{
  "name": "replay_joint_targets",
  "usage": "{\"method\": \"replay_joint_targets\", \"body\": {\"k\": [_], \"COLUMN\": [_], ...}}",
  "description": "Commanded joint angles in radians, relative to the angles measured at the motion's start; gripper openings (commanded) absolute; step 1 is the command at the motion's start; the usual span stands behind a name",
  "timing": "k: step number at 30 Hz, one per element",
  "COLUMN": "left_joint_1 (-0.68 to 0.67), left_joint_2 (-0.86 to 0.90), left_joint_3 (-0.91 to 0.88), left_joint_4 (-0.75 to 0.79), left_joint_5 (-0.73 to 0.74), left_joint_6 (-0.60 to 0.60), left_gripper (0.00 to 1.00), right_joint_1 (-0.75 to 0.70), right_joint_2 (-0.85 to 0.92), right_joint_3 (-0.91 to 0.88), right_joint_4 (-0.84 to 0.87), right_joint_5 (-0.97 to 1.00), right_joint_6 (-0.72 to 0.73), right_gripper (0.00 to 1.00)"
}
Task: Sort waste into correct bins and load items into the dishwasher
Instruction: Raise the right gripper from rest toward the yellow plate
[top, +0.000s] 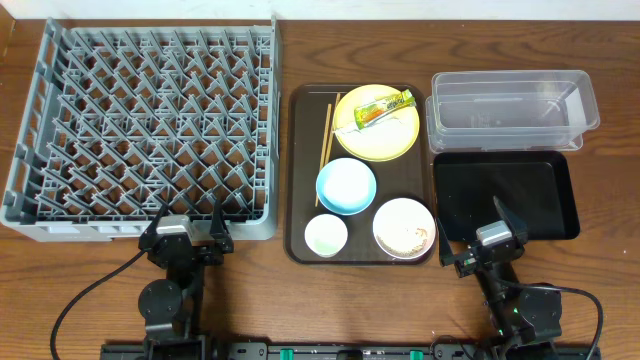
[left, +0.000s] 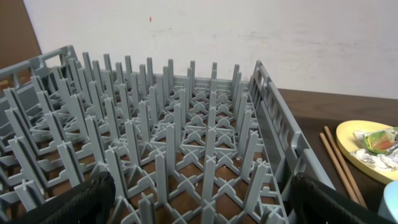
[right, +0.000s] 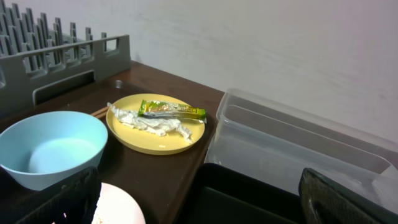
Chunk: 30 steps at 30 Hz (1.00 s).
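Note:
On the brown serving tray (top: 300, 170) the yellow plate (top: 385, 140) carries the green-and-yellow wrapper (top: 382, 108) and a crumpled tissue (right: 149, 121). Chopsticks (top: 326, 130) lie left of the plate. Nearer me are the light blue bowl (top: 346, 186), the small white cup (top: 326, 235) and the white bowl (top: 404, 228) with food specks. The grey dish rack (top: 160, 35) fills the left. My left gripper (top: 190, 215) is open at the rack's near edge. My right gripper (top: 475, 235) is open between the white bowl and the black tray (top: 505, 195). The clear tub (top: 512, 108) stands behind.
The rack's upright pegs (left: 180, 124) rise right in front of the left fingers. Bare wooden table (top: 300, 310) runs along the near edge, where both arm bases and their cables sit. A pale wall stands behind the table.

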Motion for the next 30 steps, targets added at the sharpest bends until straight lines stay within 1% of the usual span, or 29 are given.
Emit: {"method": "replay_joint_targets", "body": {"k": [1, 30], "left_joint_1": [0.004, 0.004], "left_joint_2": [0.000, 0.000], "left_joint_3": [-0.011, -0.011], "left_joint_4": [-0.042, -0.042], "left_joint_5": [0.014, 0.014], "left_joint_6": [-0.006, -0.006], "left_gripper": [0.91, 0.91], "right_joint_1": [0.016, 0.016], "right_joint_2": [-0.005, -0.005], "right_joint_3": [-0.002, -0.002], "right_joint_4": [-0.004, 0.012], "right_joint_5": [0.003, -0.005], "right_joint_6": [0.015, 0.015], "right_gripper": [0.99, 0.99]}}
